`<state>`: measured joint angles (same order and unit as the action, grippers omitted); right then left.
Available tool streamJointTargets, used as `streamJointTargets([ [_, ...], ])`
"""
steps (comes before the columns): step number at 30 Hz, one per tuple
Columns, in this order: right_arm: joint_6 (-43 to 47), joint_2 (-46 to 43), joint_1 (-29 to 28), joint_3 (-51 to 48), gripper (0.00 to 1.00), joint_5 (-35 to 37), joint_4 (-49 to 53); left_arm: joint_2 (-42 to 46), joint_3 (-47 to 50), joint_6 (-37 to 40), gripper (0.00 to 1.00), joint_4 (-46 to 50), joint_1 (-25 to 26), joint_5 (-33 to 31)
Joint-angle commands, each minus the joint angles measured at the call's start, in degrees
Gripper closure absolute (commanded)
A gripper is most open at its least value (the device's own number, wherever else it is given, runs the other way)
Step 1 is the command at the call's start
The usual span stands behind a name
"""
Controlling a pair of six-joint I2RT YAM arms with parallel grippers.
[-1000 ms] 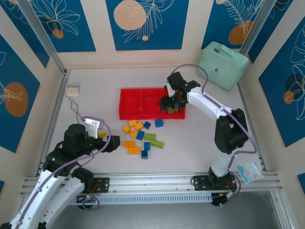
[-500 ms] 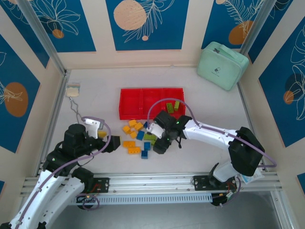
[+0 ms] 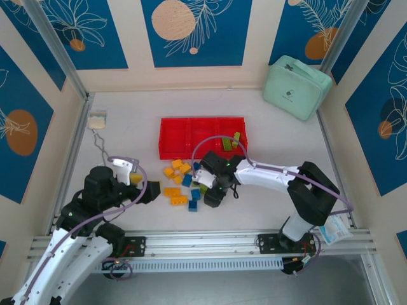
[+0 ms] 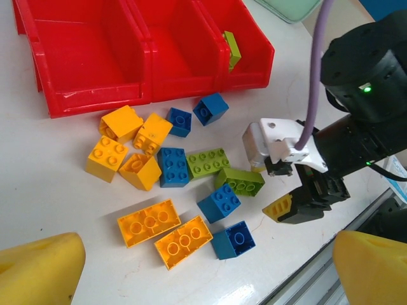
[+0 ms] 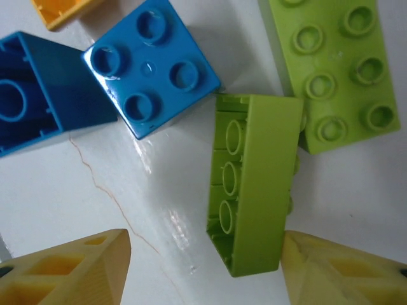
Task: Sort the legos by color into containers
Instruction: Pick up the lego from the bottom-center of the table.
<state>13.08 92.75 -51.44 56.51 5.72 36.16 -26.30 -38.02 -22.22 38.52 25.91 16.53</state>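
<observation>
Right hand low over the worktop, jaws partly apart around a green brick lying on its side, left hand wide open and empty, near the scattered bricks

Left arm and right arm: white link shells, black joint housings. A lilac cable loops along each. Claw fingers are yellow. Green indicator light on right wrist housing.

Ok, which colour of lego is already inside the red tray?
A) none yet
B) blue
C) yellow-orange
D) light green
D: light green legos lie in the right compartment of the red tray, and its other two compartments hold nothing.
</observation>
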Motion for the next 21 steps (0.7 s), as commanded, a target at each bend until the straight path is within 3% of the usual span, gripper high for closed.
streamJointTargets([
  [1, -0.8, 2.4, -0.9, 1.7, 0.39, -1.6, 1.8, 0.6, 0.5, -0.4, 0.01, -1.1, 0.7, 1.5],
  [10, -2.6, 8.1, -0.2, 4.4, 0.47, 3.6, 3.3, 0.6, 0.5, -0.3, 0.01, -1.2, 0.9, 1.9],
  [14, -4.2, 8.1, 0.0, 4.7, 0.47, 3.1, 1.9, 0.7, 0.5, -0.3, 0.01, -1.1, 1.0, 1.9],
  [21, -5.4, 8.0, -0.5, 4.9, 0.6, 1.5, 0.8, 1.0, 0.5, -0.5, 0.01, -1.1, 1.2, 0.9],
])
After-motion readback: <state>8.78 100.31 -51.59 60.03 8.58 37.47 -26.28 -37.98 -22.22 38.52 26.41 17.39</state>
